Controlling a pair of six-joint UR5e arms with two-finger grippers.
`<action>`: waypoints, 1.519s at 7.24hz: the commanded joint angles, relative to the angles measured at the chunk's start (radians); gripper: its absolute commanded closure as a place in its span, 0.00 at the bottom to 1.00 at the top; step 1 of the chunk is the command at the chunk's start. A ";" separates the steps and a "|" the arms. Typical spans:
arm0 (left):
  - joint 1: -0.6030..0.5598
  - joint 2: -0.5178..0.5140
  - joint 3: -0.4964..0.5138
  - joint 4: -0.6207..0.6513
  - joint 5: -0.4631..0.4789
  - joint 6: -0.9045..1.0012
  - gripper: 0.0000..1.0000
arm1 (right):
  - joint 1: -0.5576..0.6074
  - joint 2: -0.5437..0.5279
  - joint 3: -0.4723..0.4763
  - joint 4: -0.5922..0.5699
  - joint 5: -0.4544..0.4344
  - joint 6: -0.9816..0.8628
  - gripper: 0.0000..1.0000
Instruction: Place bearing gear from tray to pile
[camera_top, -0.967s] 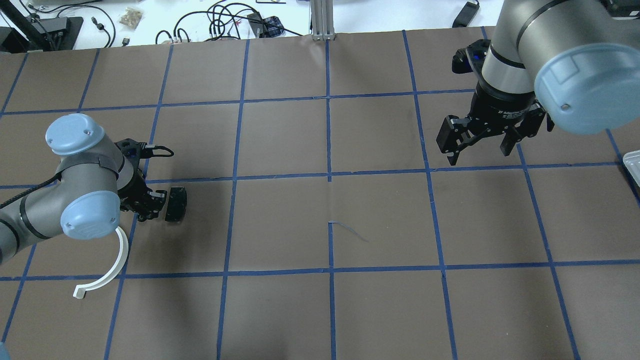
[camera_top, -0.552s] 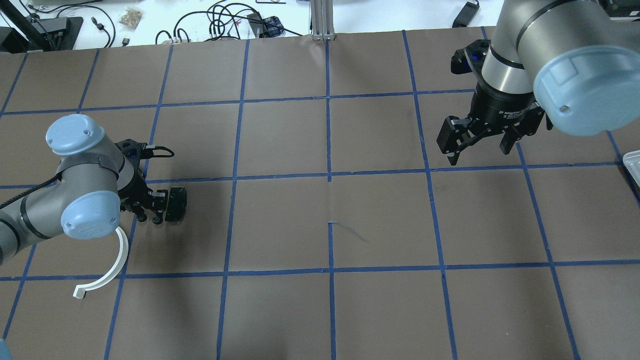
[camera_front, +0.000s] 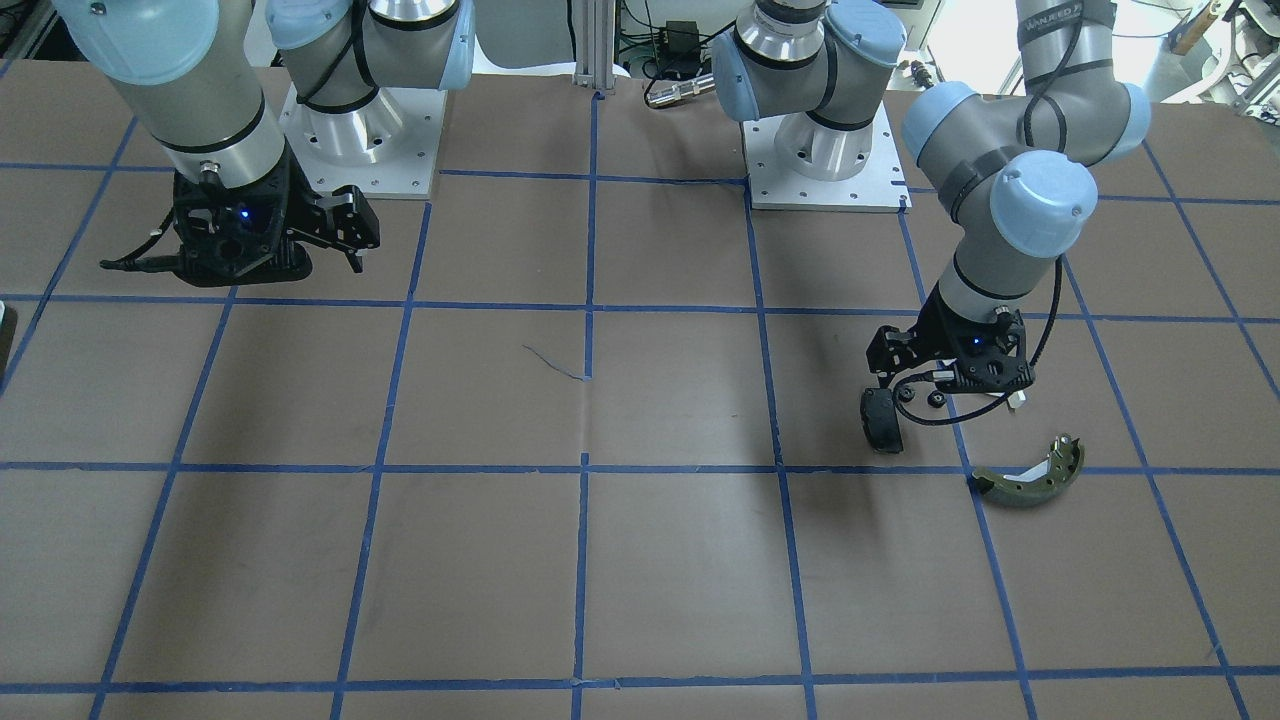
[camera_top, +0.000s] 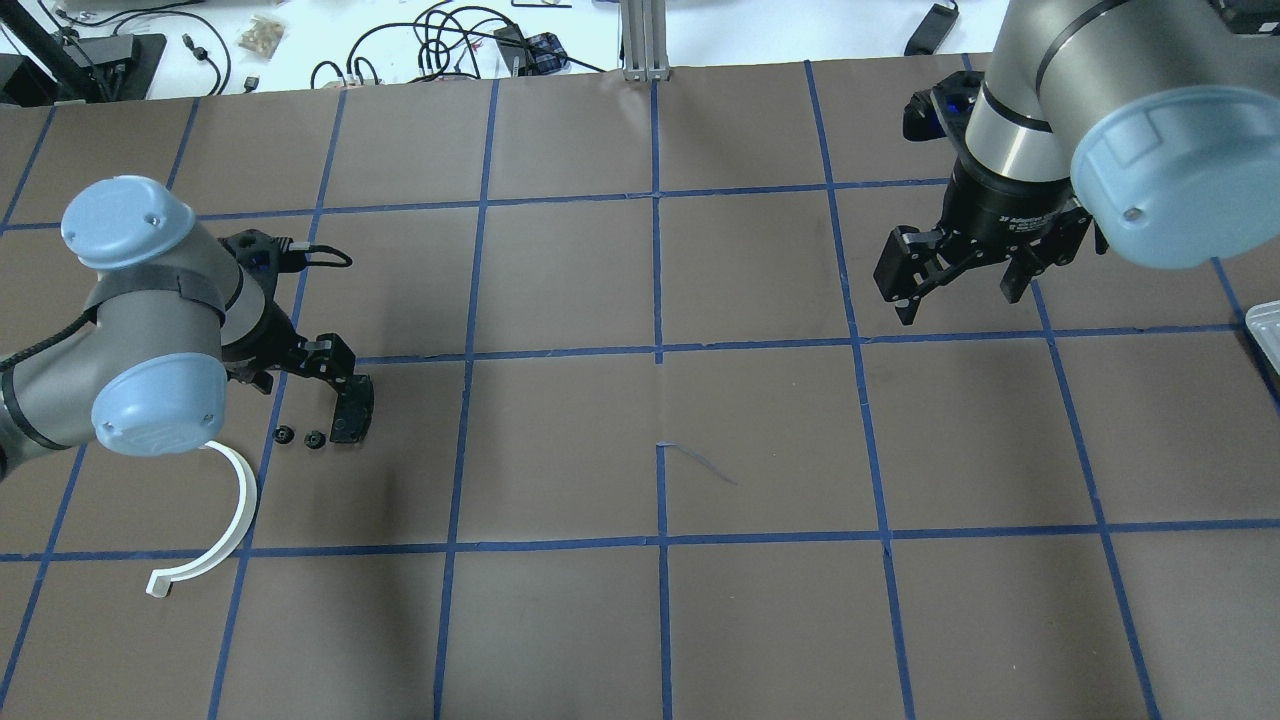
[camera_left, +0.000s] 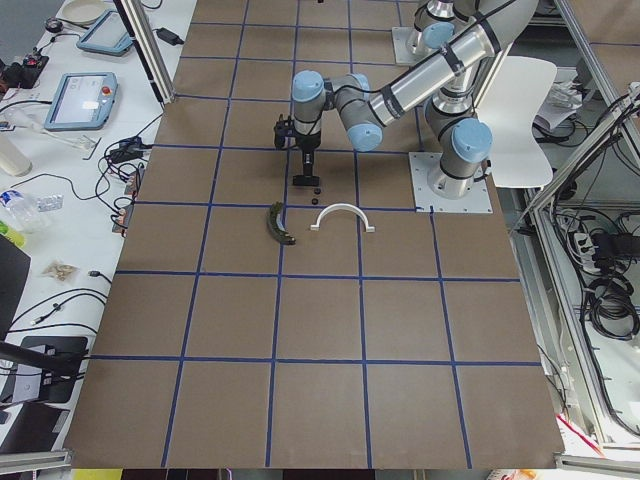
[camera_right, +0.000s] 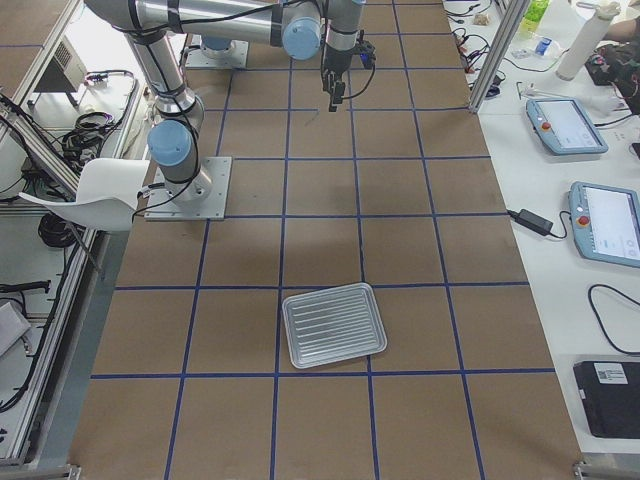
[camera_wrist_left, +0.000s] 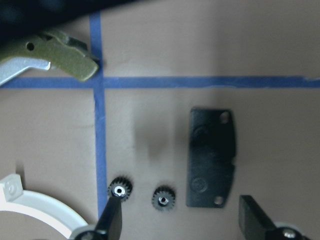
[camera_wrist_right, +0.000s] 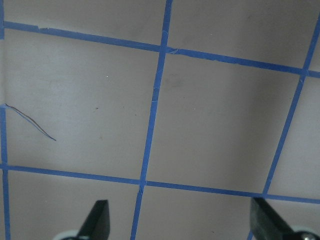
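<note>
Left gripper (camera_wrist_left: 182, 223) spread, empty, above pile (camera_wrist_left: 50, 207). Two small black toothed bearing gears (camera_wrist_left: 163, 196) lying directly below it, just beside flat black rectangular pad (camera_wrist_left: 211, 157). Ribbed silver metal tray (camera_right: 333, 323) well apart, nearer right gripper (camera_top: 958, 292), also spread, empty.

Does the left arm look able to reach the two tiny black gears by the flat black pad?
Probably yes. The left gripper hangs open just above the gears, and nothing covers them. The black pad lies close beside them, so a finger might nudge it.
</note>
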 joint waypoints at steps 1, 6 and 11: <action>-0.135 0.081 0.200 -0.328 -0.003 -0.176 0.00 | 0.001 0.022 -0.040 -0.059 0.017 0.009 0.00; -0.249 0.179 0.384 -0.641 -0.073 -0.231 0.00 | -0.005 0.086 -0.123 -0.059 0.024 0.033 0.00; -0.235 0.110 0.507 -0.614 -0.019 -0.177 0.00 | -0.002 0.110 -0.178 -0.059 0.094 0.152 0.00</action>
